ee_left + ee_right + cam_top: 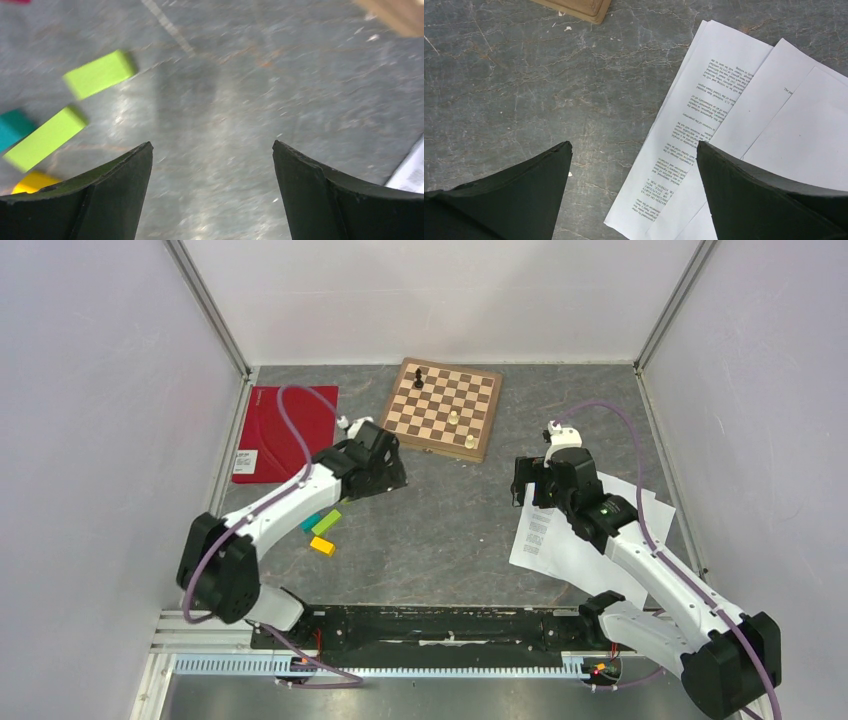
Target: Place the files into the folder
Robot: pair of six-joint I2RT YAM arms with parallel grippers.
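Note:
The red folder (285,432) lies closed at the back left of the table, a white label at its near left corner. The files (575,540) are a few overlapping white sheets on the right, some with printed text; they also show in the right wrist view (734,115). My right gripper (532,485) is open and hovers above the sheets' left edge (634,145). My left gripper (392,475) is open and empty above bare table (212,147), right of the folder and apart from it. A corner of a sheet (412,172) shows in the left wrist view.
A wooden chessboard (443,407) with a few pieces stands at the back centre. Small coloured blocks, green (326,522), teal and yellow (322,546), lie under the left arm; they also show in the left wrist view (100,74). Grey walls close in both sides.

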